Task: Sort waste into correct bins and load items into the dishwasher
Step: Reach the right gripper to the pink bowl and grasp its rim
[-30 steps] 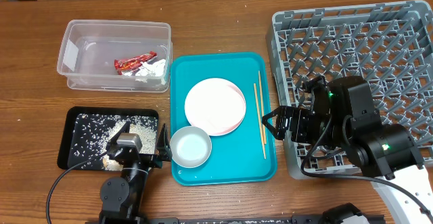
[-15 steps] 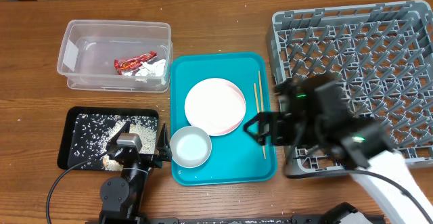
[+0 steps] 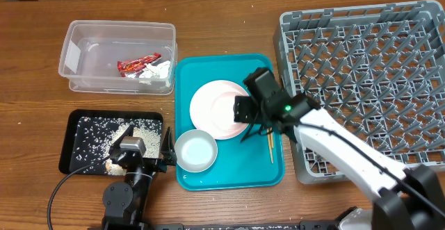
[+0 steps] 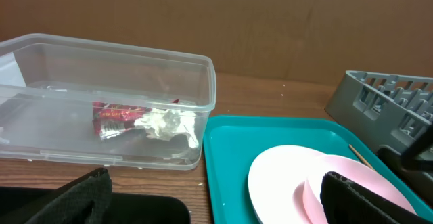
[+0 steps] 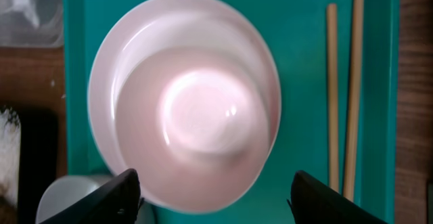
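The pale pink plate (image 3: 217,108) lies on the teal tray (image 3: 208,178), with one white bowl (image 3: 195,150) in front of it and the chopsticks (image 3: 268,136) to its right. My right gripper (image 3: 245,119) hovers open and empty over the plate's right side. The right wrist view shows the plate (image 5: 189,95) and chopsticks (image 5: 342,95) beyond the open fingers (image 5: 216,204). The clear tub (image 3: 83,32) holds the red wrapper (image 3: 138,64) and white tissue (image 3: 158,71). The black tray (image 3: 75,164) holds rice scraps (image 3: 104,136). My left gripper (image 3: 147,143) is open and empty at that tray's right end. The cup is out of view; a second, pink bowl is on the plate.
The grey dish rack (image 3: 361,70) fills the right side, and my right arm crosses its front left corner. The left wrist view shows the tub (image 4: 108,88), the teal tray (image 4: 270,136) and the rack's corner (image 4: 385,102). Bare wood lies behind the tub.
My right arm has swung left from the rack's front left corner to above the plate on the teal tray. The left arm has not moved.
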